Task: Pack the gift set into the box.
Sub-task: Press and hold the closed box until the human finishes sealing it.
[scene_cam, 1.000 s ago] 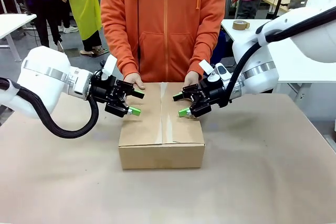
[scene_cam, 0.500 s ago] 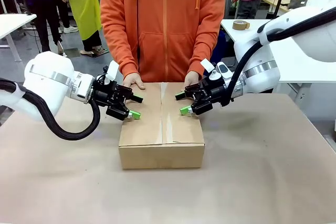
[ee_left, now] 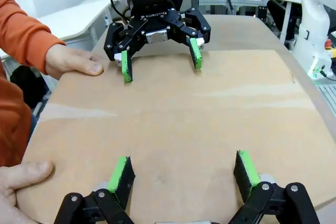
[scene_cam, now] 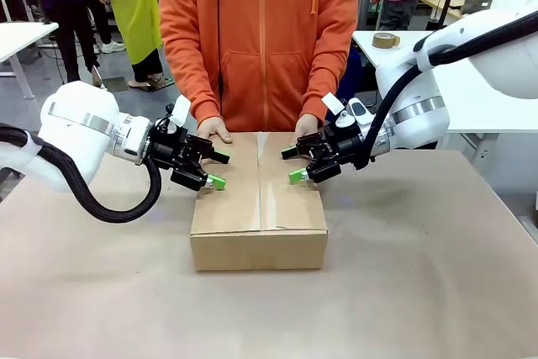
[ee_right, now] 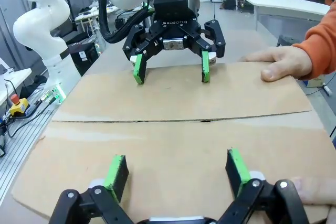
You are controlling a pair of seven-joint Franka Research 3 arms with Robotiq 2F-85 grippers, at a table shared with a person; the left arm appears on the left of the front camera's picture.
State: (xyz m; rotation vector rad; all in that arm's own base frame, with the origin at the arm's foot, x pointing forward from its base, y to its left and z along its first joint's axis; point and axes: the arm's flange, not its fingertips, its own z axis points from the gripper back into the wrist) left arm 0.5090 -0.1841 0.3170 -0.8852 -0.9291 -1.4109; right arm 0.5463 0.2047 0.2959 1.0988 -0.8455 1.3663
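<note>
The box (scene_cam: pixel 258 208) sits mid-table with its flaps folded flat and a seam down the top. The gift set is hidden. My left gripper (scene_cam: pixel 218 168) hovers open over the box's left edge, and my right gripper (scene_cam: pixel 292 165) hovers open over its right part; the two face each other. In the left wrist view my own green pads (ee_left: pixel 121 174) spread wide above the box top (ee_left: pixel 173 114), with the right gripper (ee_left: pixel 160 59) opposite. In the right wrist view the left gripper (ee_right: pixel 170 69) shows beyond the flap seam. Nothing sits between either pair of fingers.
A person in an orange hoodie stands at the far side with both hands on the box's far edge (scene_cam: pixel 214 129) (scene_cam: pixel 307 126). One hand (ee_left: pixel 73 61) lies close to the right gripper. A tape roll (scene_cam: pixel 386 39) rests on a white table behind. Brown tabletop (scene_cam: pixel 420 275) surrounds the box.
Both grippers have shifted only slightly above the box top and stay open. The left arm has come down a little. The person's hands have kept their place.
</note>
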